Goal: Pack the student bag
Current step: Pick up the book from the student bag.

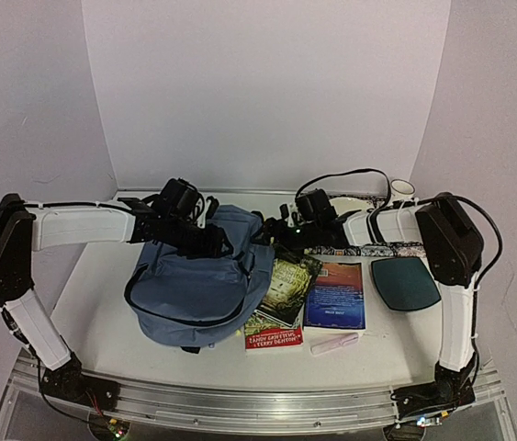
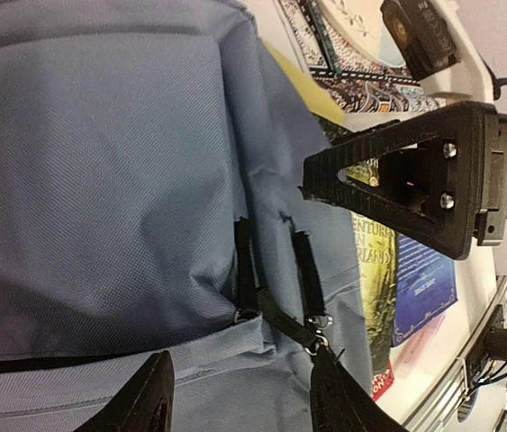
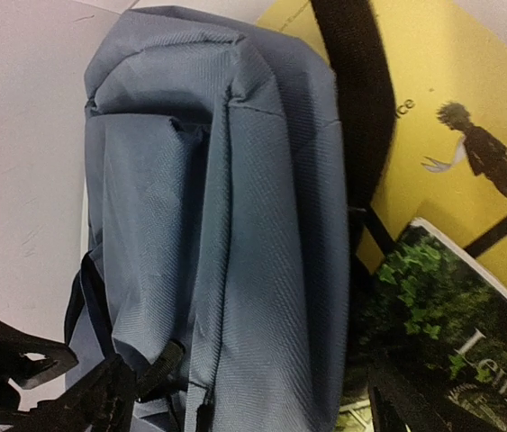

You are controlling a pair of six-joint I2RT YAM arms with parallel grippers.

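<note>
**Bag flat left of centre, its far end masked by both wrists**

The student bag [image 1: 194, 289] is laid flat on the white table [image 1: 93, 285], left of centre, with one end toward the back wall. In the top view that end is covered by both wrists, so its zippers cannot be made out there. Dark zipper pulls [image 2: 246, 270] are shown in both wrist views.

The left gripper [image 2: 244, 400] is seen with its fingers set well apart above the blue fabric and nothing held between them. Only the fingertips are in frame. The right gripper [image 3: 253, 409] is likewise spread wide over the bag. One of its fingers is barely told apart from the dark cover behind it. Whether either gripper touches the fabric cannot be told.

A yellow book [image 3: 451, 90] is partly hidden beneath the bag and a black strap [image 3: 352, 81]. The green book [image 1: 292, 283] is overlapped by the bag at its left edge. A red-edged book [image 1: 274, 337] is mostly buried under the green book. A blue book [image 1: 336, 294] lies just beside these, fully shown. A patterned book [image 1: 377, 249] is largely masked by the right arm.

Bare table is left open to the left of the bag. The bag's right edge is crowded by the books. A pink pen [image 1: 333, 344] lies near the front edge and a dark teal pad [image 1: 405, 283] is close to the right arm.
</note>
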